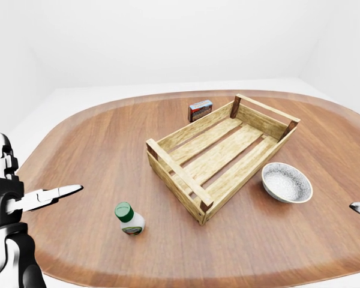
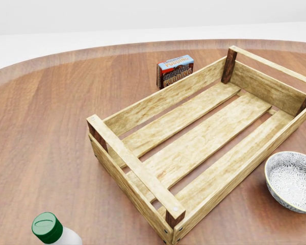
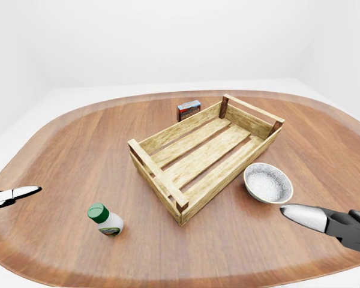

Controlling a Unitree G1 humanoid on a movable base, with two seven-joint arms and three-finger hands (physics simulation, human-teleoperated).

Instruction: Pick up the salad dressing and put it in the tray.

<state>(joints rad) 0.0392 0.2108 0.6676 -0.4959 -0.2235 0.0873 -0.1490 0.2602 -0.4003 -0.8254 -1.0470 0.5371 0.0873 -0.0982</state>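
The salad dressing (image 1: 129, 218) is a small white bottle with a green cap. It stands on the wooden table to the lower left of the tray, and its cap shows at the bottom left of the head view (image 2: 48, 227). The tray (image 1: 179, 171) is an empty slatted wooden crate lying at an angle in the middle of the table. My left hand (image 1: 45, 195) is open at the left edge, left of the bottle and apart from it. My right hand (image 3: 324, 219) is open at the lower right, below the bowl, with a finger pointing left. Neither hand holds anything.
A grey speckled bowl (image 1: 286, 182) sits just right of the tray. A small red and blue box (image 1: 200, 110) stands beyond the tray's upper left side. The oval table's edge (image 1: 186, 277) runs along the bottom of the view. White walls surround it.
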